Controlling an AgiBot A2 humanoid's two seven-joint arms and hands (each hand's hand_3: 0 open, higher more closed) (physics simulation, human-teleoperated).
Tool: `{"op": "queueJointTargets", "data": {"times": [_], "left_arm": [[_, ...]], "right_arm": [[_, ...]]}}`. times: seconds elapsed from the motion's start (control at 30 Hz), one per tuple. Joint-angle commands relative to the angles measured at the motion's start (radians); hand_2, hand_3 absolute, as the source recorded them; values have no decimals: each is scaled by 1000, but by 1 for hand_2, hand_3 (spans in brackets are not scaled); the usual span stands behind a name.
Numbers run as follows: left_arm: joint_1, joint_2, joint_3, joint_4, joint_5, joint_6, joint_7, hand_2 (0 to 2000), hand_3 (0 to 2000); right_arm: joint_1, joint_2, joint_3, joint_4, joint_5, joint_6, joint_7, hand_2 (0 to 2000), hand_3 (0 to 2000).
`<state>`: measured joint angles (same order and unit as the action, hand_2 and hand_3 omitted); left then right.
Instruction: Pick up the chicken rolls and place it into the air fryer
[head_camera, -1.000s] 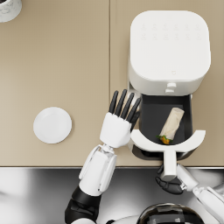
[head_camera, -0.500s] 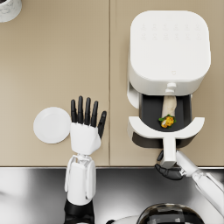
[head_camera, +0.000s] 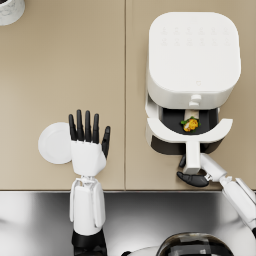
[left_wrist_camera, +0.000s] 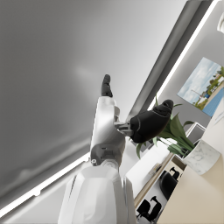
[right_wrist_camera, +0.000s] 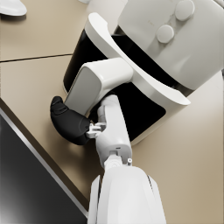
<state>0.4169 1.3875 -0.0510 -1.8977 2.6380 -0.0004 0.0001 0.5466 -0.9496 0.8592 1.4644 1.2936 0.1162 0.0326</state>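
Chicken rolls (head_camera: 190, 123) lie inside the dark drawer (head_camera: 186, 131) of the air fryer (head_camera: 192, 55), drawer partly out, only an end of the rolls showing under the fryer body, so the placing looks done and what's left is likely pushing the drawer shut. Right hand (head_camera: 193, 178) wraps the drawer handle (head_camera: 191, 154) at its outer end, fingers clenched around it; in the wrist view the same hand (right_wrist_camera: 68, 122) is under and around the white handle (right_wrist_camera: 98, 81), no rolls visible beyond the fingertips, only the dark drawer and the fryer. Grip there probably because the handle is the only way to slide the drawer. Left hand (head_camera: 87, 147) is held flat, fingers spread and straight, grasping nothing, well apart from the fryer, likely parked out of the way; a white plate (head_camera: 53, 143) sits just beside its fingers. Surface is a beige counter (head_camera: 75, 75) with a seam, steel strip along the near edge. Left wrist view shows the room: potted plant (left_wrist_camera: 175, 135), wall picture (left_wrist_camera: 203, 85).
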Motion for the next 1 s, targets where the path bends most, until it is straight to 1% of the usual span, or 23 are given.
{"op": "queueJointTargets", "data": {"times": [0.03,0.2,0.23,0.3,0.37,0.4,0.53,0.6,0.7,0.73,0.77,0.8,0.83,0.87,0.9,0.93,0.97,1.0], "left_arm": [[8,-1,-1,9,0,0,0,0,0],[-6,-2,-1,18,0,0,0,0,0],[11,-3,0,30,0,0,0,0,0],[11,-3,0,47,0,0,0,0,0],[-6,-4,-1,39,0,0,0,0,0],[8,-4,1,48,0,0,0,0,0],[-9,-5,-2,46,0,0,0,0,0],[2,-5,1,44,0,0,0,0,0],[-13,-6,1,46,0,0,0,0,0],[-14,-6,2,45,0,0,0,0,0],[-1,-7,-3,40,0,0,0,0,0],[-16,-6,2,44,0,0,0,0,0],[-16,-7,0,44,0,0,0,0,0],[-16,-7,0,44,0,0,0,0,0],[-4,-7,-2,46,0,0,0,0,0],[-10,-7,-2,42,0,0,0,0,0],[-19,-7,-1,46,0,0,0,0,0],[-20,-8,-1,46,0,0,0,0,0]], "right_arm": [[90,-243,11,52,0,5,2,2000,2000],[149,-267,11,-46,0,26,11,2000,2000],[162,-273,11,-65,0,31,12,2000,2000],[186,-290,12,-114,0,39,13,2000,2000],[213,-302,11,-159,0,46,13,2000,2000],[230,-311,11,-184,0,47,11,2000,2000],[279,-339,12,-279,2,43,-3,2000,2000],[301,-354,12,-322,2,54,-7,2000,2000],[331,-385,13,-400,2,60,-9,2000,2000],[287,-439,-105,-415,2,62,-9,2000,2000],[348,-407,12,-448,3,70,-10,2000,2000],[357,-413,15,-461,2,80,-8,2000,2000],[313,-466,-113,-474,2,84,-7,2000,2000],[371,-424,15,-488,3,89,-9,2000,2000],[375,-425,15,-494,3,94,-10,2000,2000],[316,-469,-114,-481,3,95,-8,2000,2000],[271,-263,-36,-514,3,97,-10,2000,2000],[262,-273,-58,-518,3,102,-13,2000,2000]]}}
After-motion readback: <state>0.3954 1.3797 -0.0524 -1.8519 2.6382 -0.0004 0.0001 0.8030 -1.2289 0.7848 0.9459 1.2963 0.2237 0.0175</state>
